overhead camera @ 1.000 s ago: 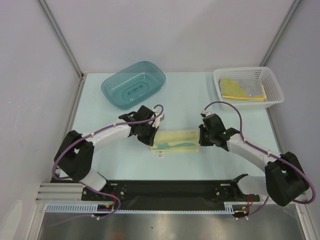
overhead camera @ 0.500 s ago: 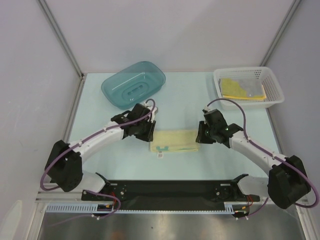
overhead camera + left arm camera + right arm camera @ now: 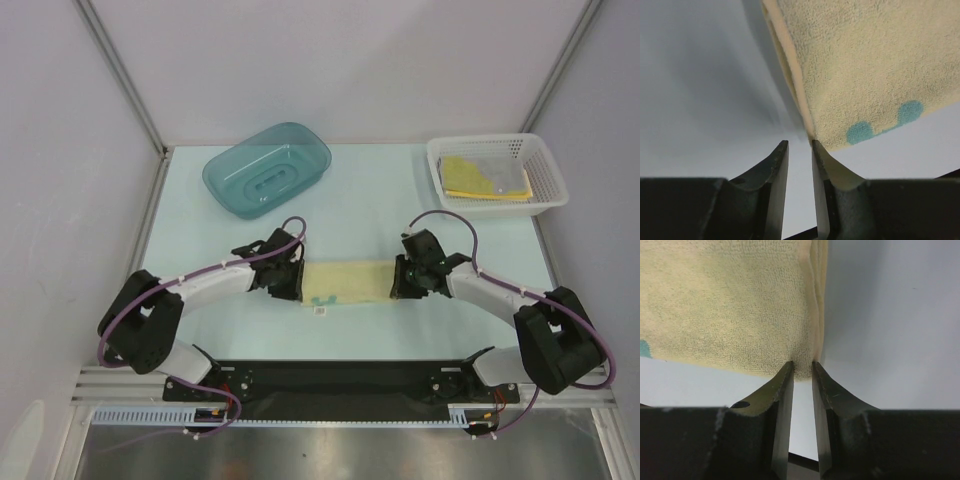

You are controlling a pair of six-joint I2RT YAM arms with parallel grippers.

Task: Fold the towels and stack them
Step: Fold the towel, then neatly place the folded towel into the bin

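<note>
Folding seems half done: cream terry towel with teal spots (image 3: 348, 281) lies as a flat folded strip between left pincer (image 3: 297, 284) and right pincer (image 3: 400, 281), both slightly apart and gripping nothing. Far beyond right pincer, bright yellow towels (image 3: 470, 178) lie in white mesh basket (image 3: 553, 195).

Left gripper (image 3: 297, 285) and right gripper (image 3: 399, 283) sit low at opposite ends of the folded towel (image 3: 347, 281), jaws slightly parted.

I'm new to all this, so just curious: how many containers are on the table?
2. A teal tub sits far left; a white mesh basket sits far right, holding yellow cloths. None seems hidden.
</note>
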